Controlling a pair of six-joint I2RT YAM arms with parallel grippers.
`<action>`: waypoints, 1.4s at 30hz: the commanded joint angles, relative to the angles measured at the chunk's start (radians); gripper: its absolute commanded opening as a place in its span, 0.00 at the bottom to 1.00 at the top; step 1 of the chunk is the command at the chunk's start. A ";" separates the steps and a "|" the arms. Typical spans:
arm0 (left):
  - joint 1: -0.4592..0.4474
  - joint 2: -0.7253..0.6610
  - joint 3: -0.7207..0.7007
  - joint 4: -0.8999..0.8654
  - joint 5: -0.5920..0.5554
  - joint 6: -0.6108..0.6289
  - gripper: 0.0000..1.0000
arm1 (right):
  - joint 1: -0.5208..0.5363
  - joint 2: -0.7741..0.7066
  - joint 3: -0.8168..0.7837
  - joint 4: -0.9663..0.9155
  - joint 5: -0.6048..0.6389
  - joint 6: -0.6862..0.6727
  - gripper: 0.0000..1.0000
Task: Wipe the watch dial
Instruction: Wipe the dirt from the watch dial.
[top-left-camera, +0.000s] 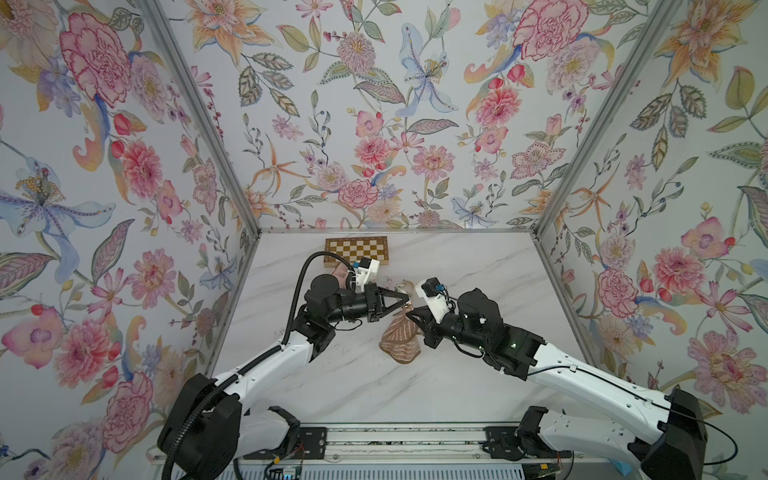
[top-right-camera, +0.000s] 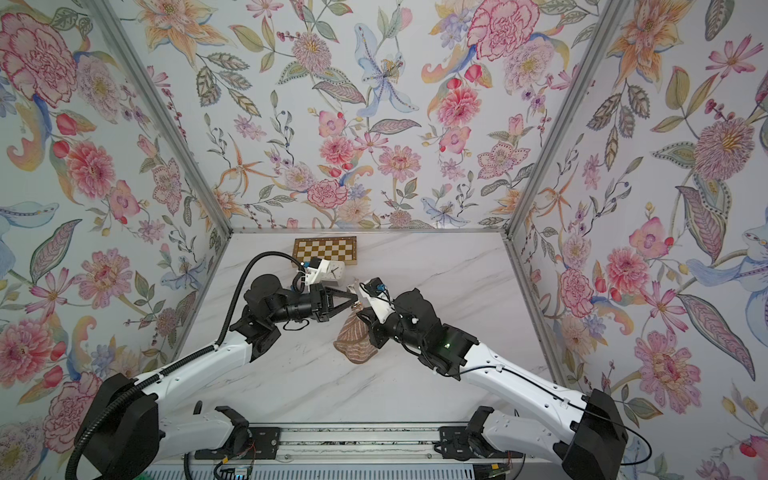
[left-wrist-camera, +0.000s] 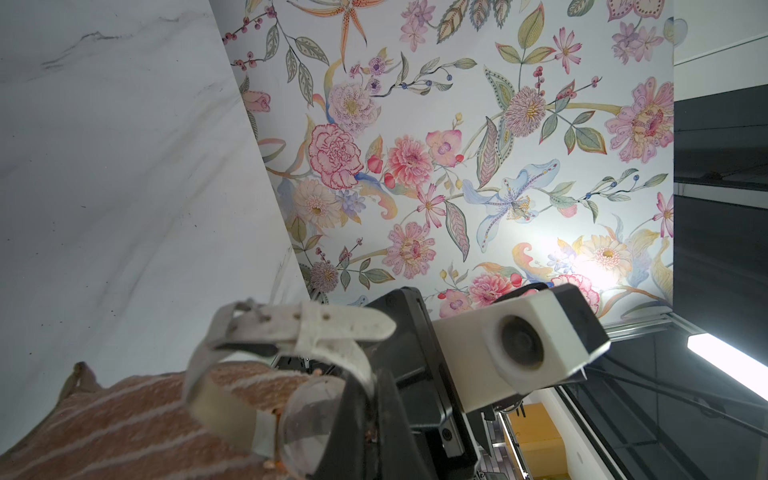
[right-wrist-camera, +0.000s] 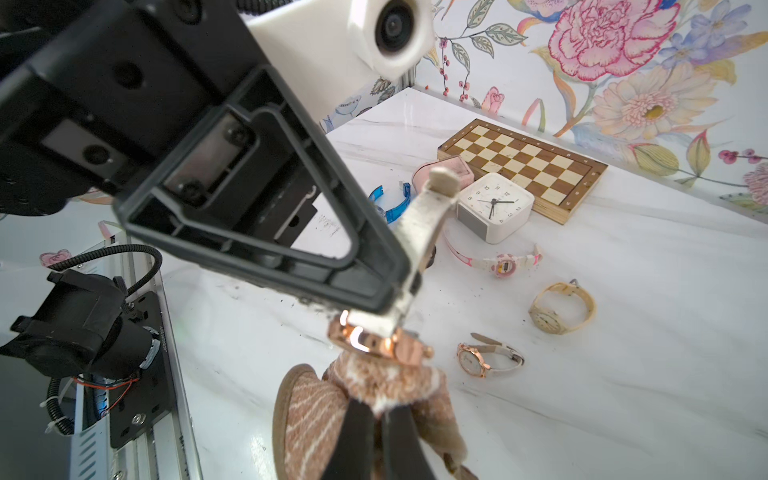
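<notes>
Our left tool (right-wrist-camera: 388, 300) is clamped on a watch (right-wrist-camera: 374, 340), and our right tool (right-wrist-camera: 376, 409) pinches a cloth (right-wrist-camera: 316, 415) up against it.

Beyond both tool tips, a rose-gold spare watch (right-wrist-camera: 486, 357), a cream watch (right-wrist-camera: 561, 307) and a pink-and-white watch (right-wrist-camera: 505, 264) lie on the marble table (right-wrist-camera: 644, 395). Farther off are a white alarm clock (right-wrist-camera: 494, 205), a chessboard (right-wrist-camera: 523, 164), a blue strap (right-wrist-camera: 392, 199) and a small pink box (right-wrist-camera: 451, 168) whose inside we cannot see. The left tool's black frame blocks much of the right wrist view. The watch hangs above the table at the left tool's tip with its rose-gold case turned downward. Its domed glass dial (left-wrist-camera: 309, 415) rests against the brown, white-striped cloth bunched just above the right tool's tip. Its grubby white band (left-wrist-camera: 291, 332) is buckled into a loop.
</notes>
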 joint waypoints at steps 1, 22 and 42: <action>-0.002 -0.028 0.012 -0.055 0.025 0.046 0.00 | -0.016 -0.032 0.048 0.001 0.005 0.014 0.00; -0.011 0.023 0.020 0.008 0.009 0.009 0.00 | -0.001 -0.043 0.007 0.043 -0.003 0.054 0.00; -0.012 0.062 0.008 0.085 0.027 -0.032 0.00 | -0.010 -0.002 0.065 0.037 -0.039 0.032 0.00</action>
